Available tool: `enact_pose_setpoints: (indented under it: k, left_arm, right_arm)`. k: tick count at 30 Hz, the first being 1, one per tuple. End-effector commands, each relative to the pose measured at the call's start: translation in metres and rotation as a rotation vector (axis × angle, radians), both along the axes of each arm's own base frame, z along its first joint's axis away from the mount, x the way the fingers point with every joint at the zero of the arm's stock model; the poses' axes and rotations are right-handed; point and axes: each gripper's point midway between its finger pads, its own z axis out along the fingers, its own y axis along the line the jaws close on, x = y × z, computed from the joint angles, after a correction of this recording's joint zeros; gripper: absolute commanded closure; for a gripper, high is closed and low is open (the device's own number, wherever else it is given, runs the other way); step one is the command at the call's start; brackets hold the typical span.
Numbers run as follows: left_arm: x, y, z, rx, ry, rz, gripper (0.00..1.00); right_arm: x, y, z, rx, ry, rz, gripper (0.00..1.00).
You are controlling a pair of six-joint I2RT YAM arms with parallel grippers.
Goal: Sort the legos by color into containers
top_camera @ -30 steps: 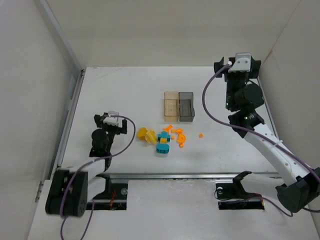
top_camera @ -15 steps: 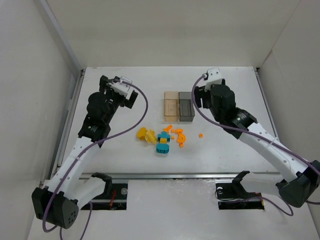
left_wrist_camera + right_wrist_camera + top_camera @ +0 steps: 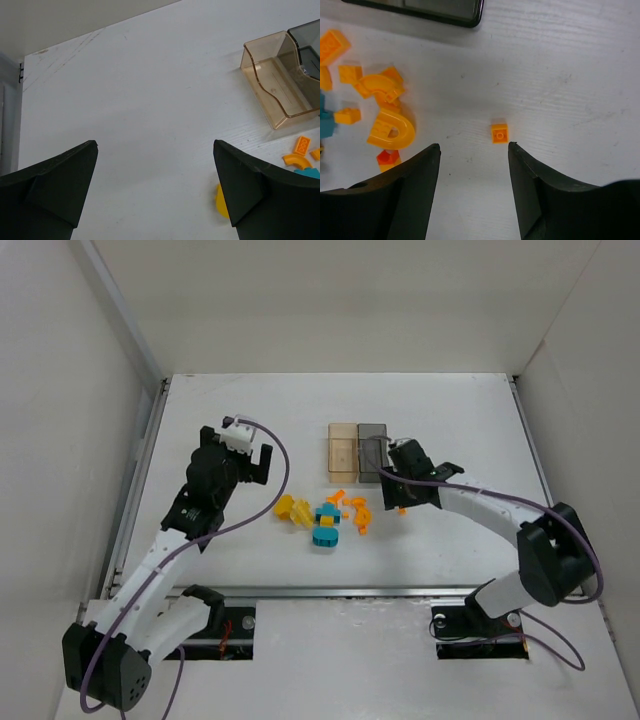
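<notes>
Just right of the legos [image 3: 325, 515] heaped mid-table, the right arm reaches low from its base and bends inward. Its right gripper [image 3: 474, 146] points down at the table [image 3: 250, 400] with jaws apart and empty, and a lone small orange brick [image 3: 499, 133] lies untouched just beyond the fingertips. The left arm rises forward on the pile's left, its left gripper [image 3: 155, 145] spread wide and holding nothing, while the containers, an orange-amber bin [image 3: 342, 451] and a grey bin [image 3: 372, 450], stand joined just behind the pile.
</notes>
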Motion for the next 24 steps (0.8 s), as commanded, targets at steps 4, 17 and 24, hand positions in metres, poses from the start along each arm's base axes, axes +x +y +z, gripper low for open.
enact_pose_setpoints:
  k: [4, 17, 24]
  left_arm:
    - [-0.001, 0.011, 0.011, -0.012, -0.069, 0.06, 0.0]
    - [-0.002, 0.016, 0.017, -0.009, -0.1, 0.079, 0.0]
    - [-0.001, 0.016, 0.017, -0.002, -0.11, 0.077, 0.0]
  right_arm:
    - [0.001, 0.007, -0.027, -0.019, 0.085, 0.018, 0.41]
    - [0.006, -0.008, -0.04, -0.071, 0.131, -0.037, 0.49]
    - [0.009, -0.006, 0.002, -0.08, 0.061, -0.029, 0.49]
